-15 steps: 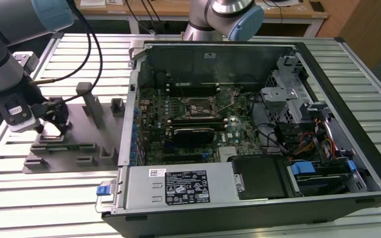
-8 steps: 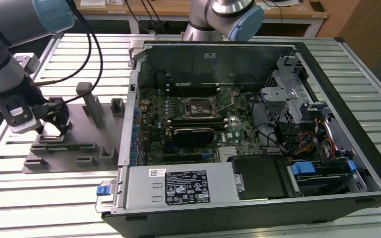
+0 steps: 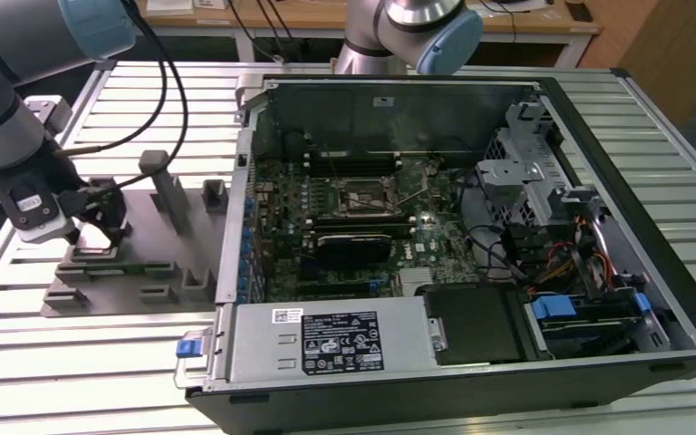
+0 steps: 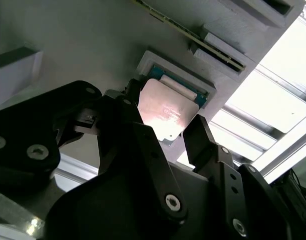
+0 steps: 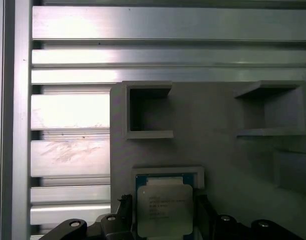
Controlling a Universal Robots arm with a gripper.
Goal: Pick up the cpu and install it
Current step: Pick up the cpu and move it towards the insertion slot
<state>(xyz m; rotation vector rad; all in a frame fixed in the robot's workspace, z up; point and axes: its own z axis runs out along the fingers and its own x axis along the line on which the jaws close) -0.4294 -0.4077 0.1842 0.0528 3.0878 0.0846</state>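
The cpu [image 4: 165, 112] is a small silvery square chip with a pale rim. It sits between my gripper's [image 4: 165, 120] two black fingers [image 4: 200, 132], which stand open at its opposite edges. It rests in a shallow square pocket [image 5: 165, 176] of the grey fixture tray [image 3: 142, 290]. In the first wrist view the cpu [image 5: 164, 210] partly covers that pocket, with my gripper [image 5: 164, 205] open around it. In the exterior view my gripper [image 3: 91, 237] hangs low over the tray at the exterior view's left. The motherboard's socket [image 3: 361, 195] lies in the open computer case [image 3: 469, 227].
Upright grey posts [image 3: 167, 195] and small open boxes [image 5: 148, 110] rise from the tray near my gripper. The tall metal wall of the case [image 3: 246, 181] stands between tray and motherboard. A second arm's base [image 3: 409, 36] stands behind the case. Cables [image 3: 167, 72] hang over the slatted table.
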